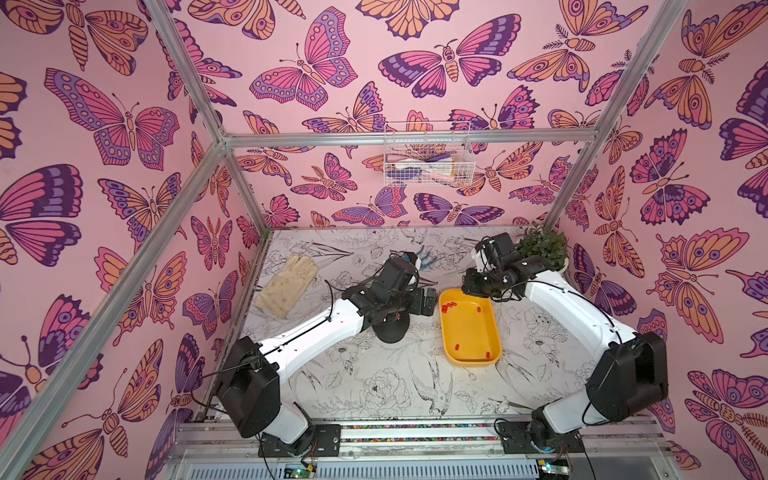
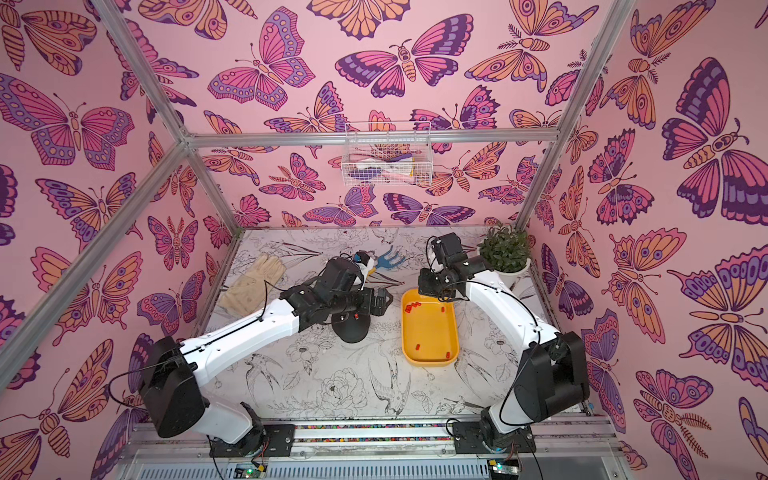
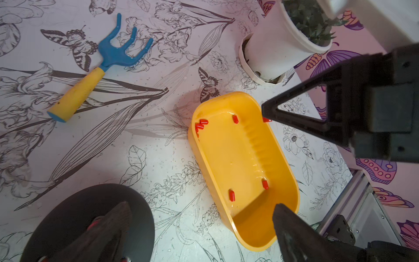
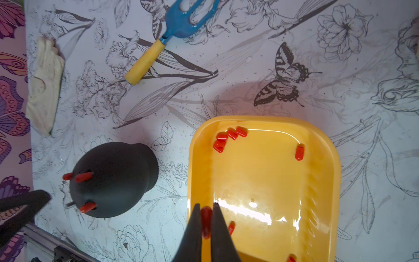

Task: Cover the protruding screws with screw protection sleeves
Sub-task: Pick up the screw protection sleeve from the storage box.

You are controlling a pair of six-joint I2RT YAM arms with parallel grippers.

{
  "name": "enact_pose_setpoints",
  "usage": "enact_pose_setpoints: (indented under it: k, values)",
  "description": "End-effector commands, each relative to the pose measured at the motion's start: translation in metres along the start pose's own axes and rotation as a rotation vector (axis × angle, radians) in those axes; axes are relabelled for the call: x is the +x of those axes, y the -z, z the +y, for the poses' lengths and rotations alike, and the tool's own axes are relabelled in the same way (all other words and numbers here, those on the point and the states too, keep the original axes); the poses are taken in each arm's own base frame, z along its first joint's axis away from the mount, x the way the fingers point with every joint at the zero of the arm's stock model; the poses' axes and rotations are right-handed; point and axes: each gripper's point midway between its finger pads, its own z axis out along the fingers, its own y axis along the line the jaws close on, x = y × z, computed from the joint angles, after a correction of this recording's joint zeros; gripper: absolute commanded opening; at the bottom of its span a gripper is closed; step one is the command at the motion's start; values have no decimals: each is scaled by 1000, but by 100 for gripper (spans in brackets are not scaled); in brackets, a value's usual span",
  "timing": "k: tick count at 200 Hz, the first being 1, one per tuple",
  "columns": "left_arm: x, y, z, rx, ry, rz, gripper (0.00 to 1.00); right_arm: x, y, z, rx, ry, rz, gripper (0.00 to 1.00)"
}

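In a top view the right gripper (image 1: 469, 291) hangs at the twelve o'clock end of the yellow tray (image 1: 469, 328), wrist bent down. The black dome (image 1: 390, 330) sits at nine o'clock of the tray, half under the left wrist.

In the right wrist view the jaws are clamped on one screw protection sleeve (image 4: 206, 222) lying along the fingers. We should line it up with, and push it on along the slant of, the one protruding screw (image 4: 69, 204) that looks bare — three others wear red.

In the left wrist view the left gripper (image 3: 200, 205) stands wide apart, one finger over the dome.
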Motion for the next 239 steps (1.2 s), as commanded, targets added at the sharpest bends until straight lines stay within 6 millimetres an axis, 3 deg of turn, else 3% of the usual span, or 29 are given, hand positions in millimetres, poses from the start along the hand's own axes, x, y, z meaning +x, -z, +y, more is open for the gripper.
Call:
enact_pose_setpoints:
  k: [1, 117, 239]
  values:
    - [-8, -9, -17, 55, 1, -26, 100, -16, 15, 17, -68, -16, -51, 11]
    - [-21, -42, -33, 138, 20, -82, 100, -20, 28, 35, -166, -53, -84, 11]
    - [-41, -59, -41, 166, 16, -134, 100, -16, 35, 41, -206, -62, -77, 11]
